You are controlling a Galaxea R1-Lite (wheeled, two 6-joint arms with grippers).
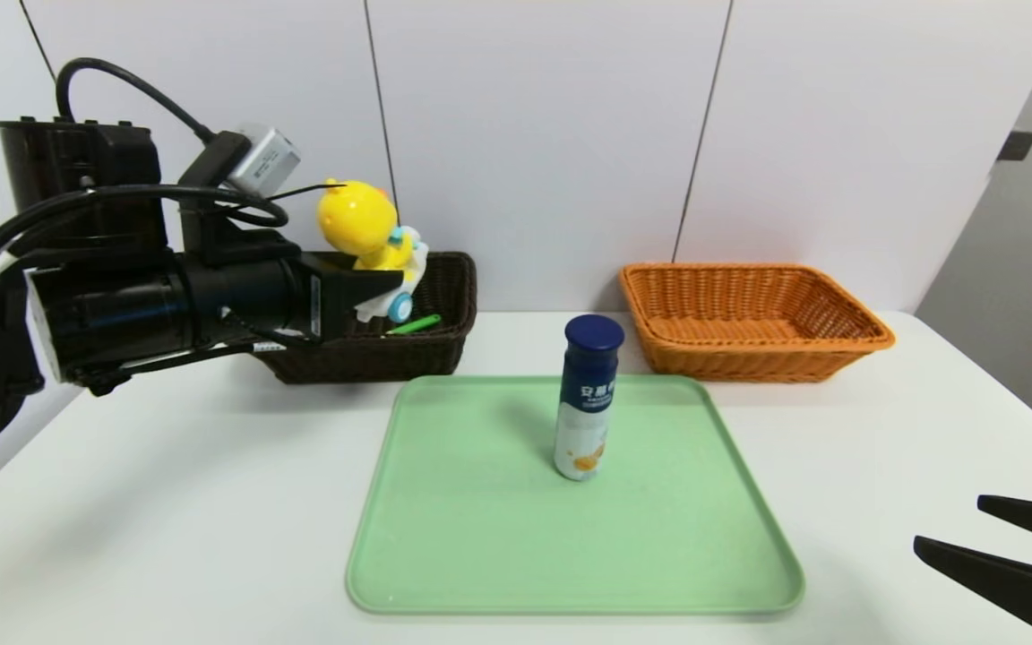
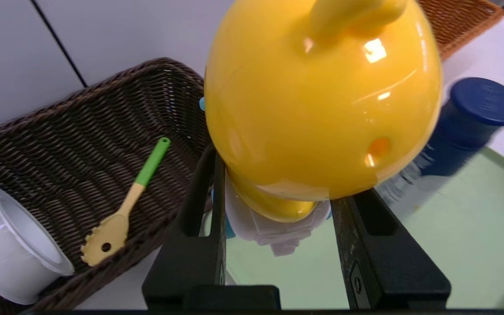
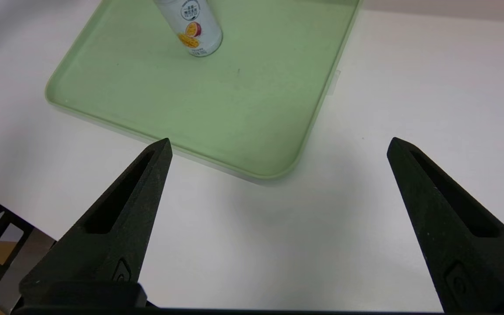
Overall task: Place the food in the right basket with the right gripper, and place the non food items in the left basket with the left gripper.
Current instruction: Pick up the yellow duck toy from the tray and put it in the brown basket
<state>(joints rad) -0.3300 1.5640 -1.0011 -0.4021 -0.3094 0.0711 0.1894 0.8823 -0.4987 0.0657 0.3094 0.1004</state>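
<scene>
My left gripper point(image 1: 382, 291) is shut on a yellow duck toy point(image 1: 356, 219) with a white, blue-wheeled base, holding it in the air in front of the right end of the dark brown left basket point(image 1: 449, 269). In the left wrist view the toy point(image 2: 322, 96) fills the space between the black fingers point(image 2: 199, 210). A white bottle with a dark blue cap point(image 1: 588, 403) stands upright on the green tray point(image 1: 480, 537). The orange right basket point(image 1: 865, 336) holds nothing that I can see. My right gripper point(image 1: 950, 524) is held open above the table's near right, off the tray corner point(image 3: 278, 166).
Inside the dark basket point(image 2: 59, 131) lie a green-handled spoon point(image 2: 125, 205) and a white cup point(image 2: 11, 249). The bottle point(image 3: 193, 22) stands beyond my right gripper point(image 3: 278, 144). A white wall rises close behind both baskets.
</scene>
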